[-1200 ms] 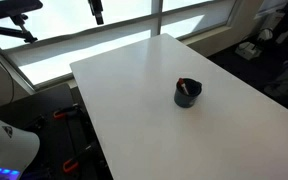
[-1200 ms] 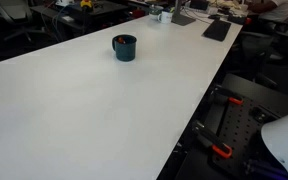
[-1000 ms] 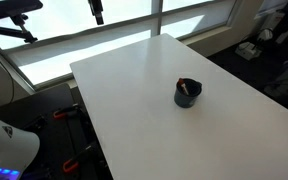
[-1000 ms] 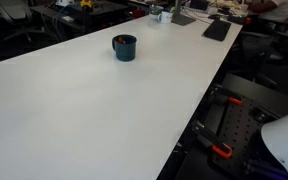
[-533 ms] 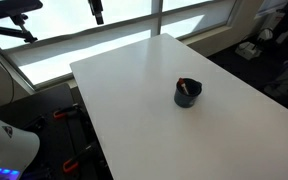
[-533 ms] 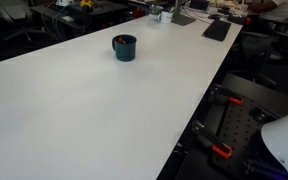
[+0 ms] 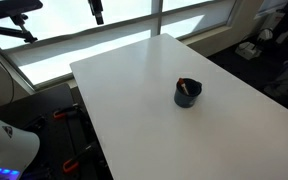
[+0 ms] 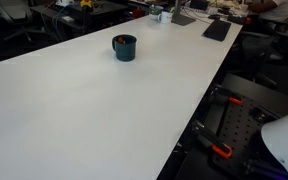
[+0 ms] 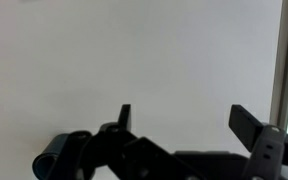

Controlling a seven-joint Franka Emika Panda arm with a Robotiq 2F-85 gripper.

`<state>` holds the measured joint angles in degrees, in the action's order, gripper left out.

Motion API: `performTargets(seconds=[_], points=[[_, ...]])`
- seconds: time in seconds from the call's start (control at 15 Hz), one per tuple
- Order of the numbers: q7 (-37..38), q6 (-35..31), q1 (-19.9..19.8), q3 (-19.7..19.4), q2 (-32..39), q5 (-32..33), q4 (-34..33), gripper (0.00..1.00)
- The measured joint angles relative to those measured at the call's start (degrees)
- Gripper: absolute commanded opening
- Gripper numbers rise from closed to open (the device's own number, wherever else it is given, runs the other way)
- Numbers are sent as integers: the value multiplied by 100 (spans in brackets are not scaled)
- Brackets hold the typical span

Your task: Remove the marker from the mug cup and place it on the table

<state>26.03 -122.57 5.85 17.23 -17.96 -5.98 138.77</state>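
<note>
The dark navy mug cup [image 7: 187, 94] stands upright on the white table [image 7: 134, 110] and shows in both exterior views [image 8: 124, 47]. The marker [image 7: 187, 89] leans inside it, its reddish tip just showing at the rim [image 8: 117, 41]. My gripper [image 9: 189, 118] shows in the wrist view, as dark fingers spread wide apart over bare white table [image 9: 134, 50], holding nothing. The mug is at the lower left of the wrist view. The gripper shows high over the table at the top edge of one exterior view, but not in the other.
A keyboard [image 8: 217, 29] and small items [image 8: 164, 14] lie at the table's far end. Windows [image 7: 104, 30] run behind the table. Robot base parts with red clamps [image 8: 222, 150] sit beside the table's long edge.
</note>
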Motion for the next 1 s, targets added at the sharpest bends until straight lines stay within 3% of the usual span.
performTargets(seconds=[0.47, 1.0], points=[[0, 0, 9, -69, 19, 5, -6, 100], [-419, -4, -69, -798, 412, -17, -297, 100]])
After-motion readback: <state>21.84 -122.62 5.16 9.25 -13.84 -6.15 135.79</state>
